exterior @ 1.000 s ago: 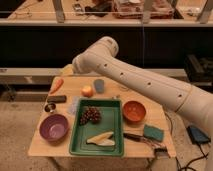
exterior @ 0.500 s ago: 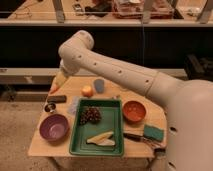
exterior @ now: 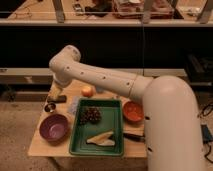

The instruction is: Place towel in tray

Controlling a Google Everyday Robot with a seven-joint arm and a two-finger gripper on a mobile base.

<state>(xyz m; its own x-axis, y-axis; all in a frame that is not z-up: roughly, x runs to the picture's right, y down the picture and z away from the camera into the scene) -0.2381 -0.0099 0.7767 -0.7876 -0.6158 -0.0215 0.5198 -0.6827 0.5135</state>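
Note:
A green tray (exterior: pixel 116 107) lies in the middle of the wooden table. It holds dark grapes (exterior: pixel 91 115) and a pale yellow item (exterior: pixel 101 139). A small pale grey cloth-like patch (exterior: pixel 74 106), possibly the towel, lies just off the tray's back left corner. My white arm reaches in from the lower right, bends at an elbow (exterior: pixel 65 60) and points down. My gripper (exterior: pixel 54 94) hangs over the table's back left corner, left of the pale patch and apart from it.
A purple bowl (exterior: pixel 53 126) sits left of the tray and an orange bowl (exterior: pixel 132 111) sits on its right. An orange fruit (exterior: pixel 88 91) lies behind the tray. Small dark items (exterior: pixel 50 106) lie under the gripper. A dark utensil (exterior: pixel 133 136) lies right of the tray. My arm hides the table's right side.
My arm has swung further left and its bulk now covers the right of the table. The gripper has come down toward the back left corner. Nothing on the table has moved.

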